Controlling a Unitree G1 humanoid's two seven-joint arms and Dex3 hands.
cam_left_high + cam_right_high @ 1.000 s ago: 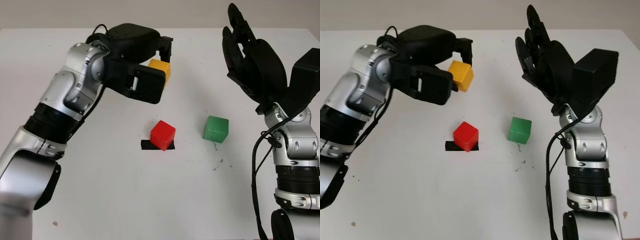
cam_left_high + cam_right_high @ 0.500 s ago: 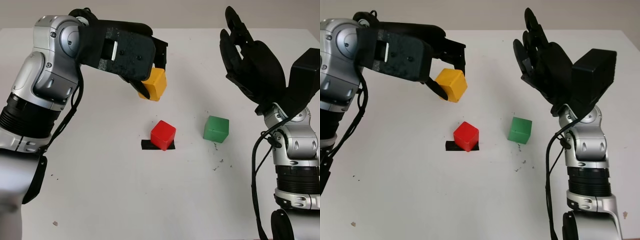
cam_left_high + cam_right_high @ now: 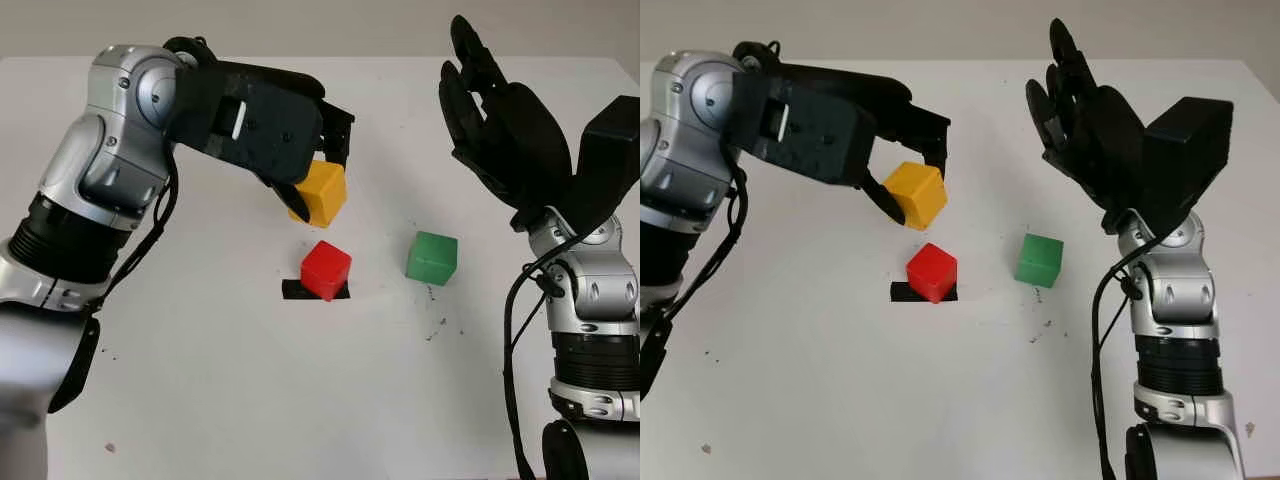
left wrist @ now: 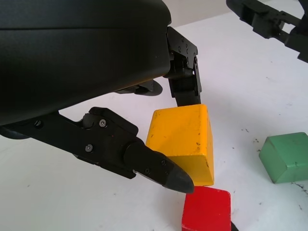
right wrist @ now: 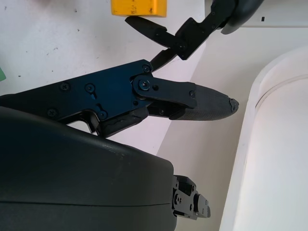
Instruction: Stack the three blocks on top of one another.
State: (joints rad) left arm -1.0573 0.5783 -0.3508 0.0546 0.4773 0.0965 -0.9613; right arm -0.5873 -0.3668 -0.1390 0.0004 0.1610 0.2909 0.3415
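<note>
A: Why is the yellow block [image 3: 321,193] in the air at frame centre?

B: The left hand [image 3: 270,125] clamps it between its fingers [image 4: 159,168], just above the red block [image 3: 326,269], likely to stack it.

A: And the right hand [image 3: 505,115]?

B: Open, raised upper right. The green block [image 3: 432,257] sits on the tabletop [image 3: 250,400], right of red.

I see a black mark under the red block [image 3: 326,269]. The green block [image 3: 432,257] sits near its right, apart. My right hand [image 3: 505,125], open, hangs above that side.
</note>
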